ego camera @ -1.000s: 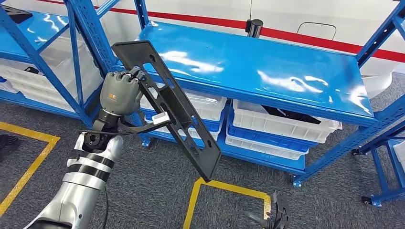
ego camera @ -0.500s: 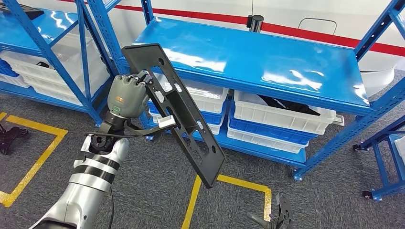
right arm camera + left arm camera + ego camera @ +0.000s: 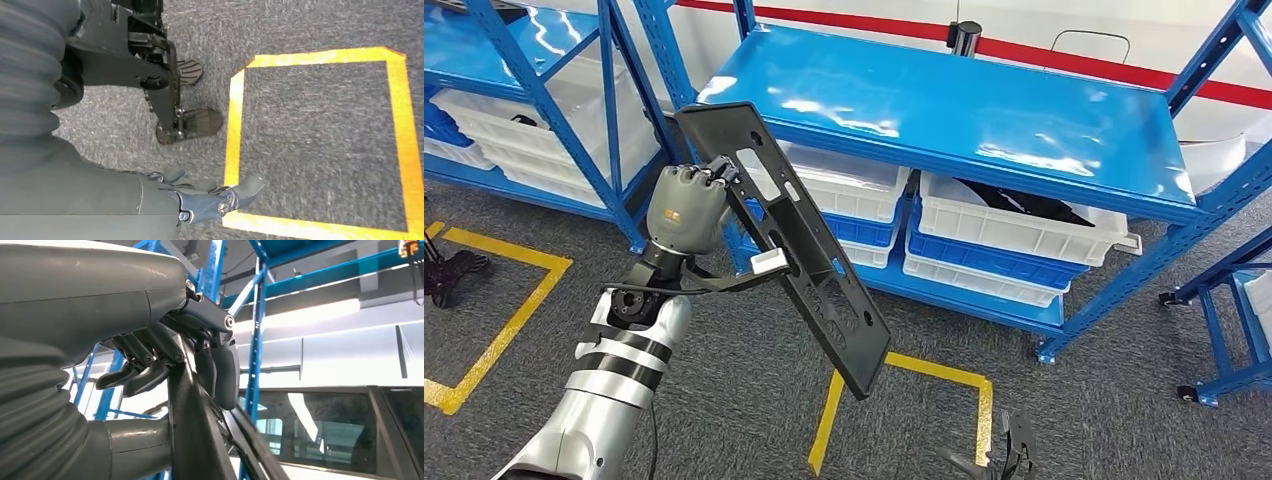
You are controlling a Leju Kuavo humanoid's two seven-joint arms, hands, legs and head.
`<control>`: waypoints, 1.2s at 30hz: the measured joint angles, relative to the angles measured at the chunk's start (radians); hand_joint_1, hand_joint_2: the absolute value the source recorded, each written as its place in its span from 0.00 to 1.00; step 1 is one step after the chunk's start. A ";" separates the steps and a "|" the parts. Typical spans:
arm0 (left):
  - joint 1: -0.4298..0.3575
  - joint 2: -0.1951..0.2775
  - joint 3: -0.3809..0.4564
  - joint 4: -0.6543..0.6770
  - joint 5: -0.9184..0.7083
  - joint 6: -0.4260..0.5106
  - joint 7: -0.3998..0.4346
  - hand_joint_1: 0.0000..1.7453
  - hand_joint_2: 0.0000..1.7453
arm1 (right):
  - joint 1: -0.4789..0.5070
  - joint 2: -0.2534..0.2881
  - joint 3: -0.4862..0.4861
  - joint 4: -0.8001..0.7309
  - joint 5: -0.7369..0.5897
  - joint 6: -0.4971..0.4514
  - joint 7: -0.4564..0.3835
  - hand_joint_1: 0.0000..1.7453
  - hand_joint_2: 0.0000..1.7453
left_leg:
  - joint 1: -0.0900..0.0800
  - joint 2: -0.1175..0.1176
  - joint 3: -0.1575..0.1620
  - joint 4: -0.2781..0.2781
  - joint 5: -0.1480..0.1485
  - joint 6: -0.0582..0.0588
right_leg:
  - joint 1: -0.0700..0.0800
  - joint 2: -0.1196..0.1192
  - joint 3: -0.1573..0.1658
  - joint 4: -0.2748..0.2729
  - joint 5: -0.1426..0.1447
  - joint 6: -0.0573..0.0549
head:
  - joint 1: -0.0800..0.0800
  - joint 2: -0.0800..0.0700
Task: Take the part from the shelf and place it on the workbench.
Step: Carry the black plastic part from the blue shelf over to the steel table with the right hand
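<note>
The part (image 3: 799, 250) is a long flat black plate with several cut-outs, held tilted in the air in front of the blue shelf (image 3: 984, 110). My left hand (image 3: 686, 205) grips it near its upper end, fingers wrapped over one edge. Seen from the left wrist, the fingers (image 3: 220, 365) curl around the dark edge of the part (image 3: 195, 440). My right hand (image 3: 200, 197) hangs low over the grey carpet, fingers apart, holding nothing; its dark fingers (image 3: 1009, 455) show at the bottom of the head view.
White bins (image 3: 1014, 240) fill the shelf's lower levels. A second blue shelf unit (image 3: 524, 90) stands to the left. Yellow tape squares (image 3: 904, 370) mark the carpet. A blue frame on castors (image 3: 1224, 330) stands at the right.
The whole view has shifted, with the shelf sitting a little higher and more of the floor tape showing, so the camera moved. My left hand keeps the same grip on the part.
</note>
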 joint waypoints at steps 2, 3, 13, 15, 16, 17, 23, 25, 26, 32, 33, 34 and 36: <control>-0.002 -0.004 0.000 0.000 0.000 0.000 -0.001 1.00 1.00 | 0.001 0.001 -0.002 0.000 0.000 -0.002 -0.002 0.00 1.00 | 0.002 0.002 -0.016 -0.008 0.019 0.025 | -0.001 0.002 -0.033 0.056 -0.043 -0.001 | 0.002 0.000; -0.002 -0.005 0.001 0.000 0.000 0.000 -0.002 1.00 1.00 | 0.001 0.002 -0.002 0.000 0.000 -0.003 -0.002 0.00 1.00 | 0.001 0.002 -0.026 -0.009 0.028 0.032 | -0.002 0.003 -0.058 0.115 -0.080 -0.005 | 0.004 0.000; 0.001 -0.007 0.007 0.001 0.003 0.000 -0.008 1.00 1.00 | -0.007 0.002 -0.009 0.000 0.002 -0.008 -0.006 0.00 1.00 | -0.003 0.002 -0.096 -0.014 0.099 0.004 | 0.008 0.010 0.102 -0.005 -0.092 0.006 | 0.005 0.000; 0.001 -0.008 0.008 0.001 0.004 0.000 -0.009 1.00 1.00 | -0.007 0.002 -0.009 0.000 0.002 -0.008 -0.006 0.00 1.00 | -0.001 0.001 -0.098 -0.017 0.109 -0.008 | 0.005 0.011 0.093 -0.006 -0.081 -0.006 | 0.006 0.000; 0.001 -0.008 0.008 0.001 0.005 0.000 -0.010 1.00 1.00 | -0.007 0.003 -0.010 0.000 0.003 -0.008 -0.006 0.00 1.00 | 0.000 0.002 -0.103 -0.011 0.099 -0.013 | 0.002 0.010 0.089 -0.007 -0.074 -0.015 | 0.004 0.000; 0.001 -0.008 0.009 0.001 0.006 0.000 -0.011 1.00 1.00 | -0.007 0.004 -0.010 0.000 0.003 -0.008 -0.006 0.00 1.00 | 0.001 0.003 -0.114 0.014 0.074 -0.018 | -0.002 0.008 0.084 -0.009 -0.067 -0.025 | 0.004 0.000; 0.013 -0.008 0.013 0.001 0.005 0.000 -0.015 1.00 1.00 | -0.006 0.004 -0.010 0.000 0.007 -0.009 -0.006 0.00 1.00 | 0.002 0.005 -0.168 0.270 -0.070 -0.027 | 0.003 0.004 0.048 -0.006 -0.038 -0.046 | 0.003 0.000; 0.015 -0.008 0.014 0.001 0.004 0.000 -0.015 1.00 1.00 | -0.006 0.005 -0.010 0.000 0.007 -0.009 -0.006 0.00 1.00 | 0.001 0.004 -0.079 0.143 -0.022 -0.019 | 0.003 0.004 0.044 -0.003 -0.036 -0.044 | 0.003 0.000; 0.015 -0.008 0.014 0.001 0.004 0.000 -0.015 1.00 1.00 | -0.007 0.006 -0.010 0.000 0.007 -0.009 -0.006 0.00 1.00 | -0.001 0.004 -0.037 0.077 -0.006 -0.013 | 0.005 0.004 0.041 -0.001 -0.034 -0.041 | 0.003 0.000; 0.014 -0.010 0.014 0.001 0.004 0.000 -0.017 1.00 1.00 | -0.008 0.007 -0.011 0.000 0.008 -0.009 -0.008 0.00 1.00 | -0.007 0.007 0.000 -0.017 0.018 0.017 | 0.009 0.004 0.016 0.012 -0.034 -0.011 | 0.002 0.000; 0.013 -0.011 0.015 0.001 0.004 0.000 -0.017 1.00 1.00 | -0.008 0.007 -0.011 0.000 0.008 -0.009 -0.008 0.00 1.00 | -0.004 0.009 -0.004 -0.023 0.025 0.026 | 0.010 0.004 0.001 0.044 -0.057 -0.011 | 0.004 0.000; 0.012 -0.013 0.015 0.001 0.004 0.000 -0.017 1.00 1.00 | -0.009 0.007 -0.011 0.000 0.008 -0.009 -0.008 0.00 1.00 | -0.002 0.010 -0.010 -0.025 0.032 0.032 | 0.009 0.005 -0.023 0.097 -0.090 -0.012 | 0.006 0.000; 0.013 -0.014 0.015 0.001 0.004 0.000 -0.017 1.00 1.00 | -0.009 0.006 -0.012 0.000 0.008 -0.009 -0.009 0.00 1.00 | -0.002 0.010 -0.028 -0.026 0.045 0.036 | 0.006 0.005 -0.072 0.234 -0.153 -0.010 | 0.009 0.000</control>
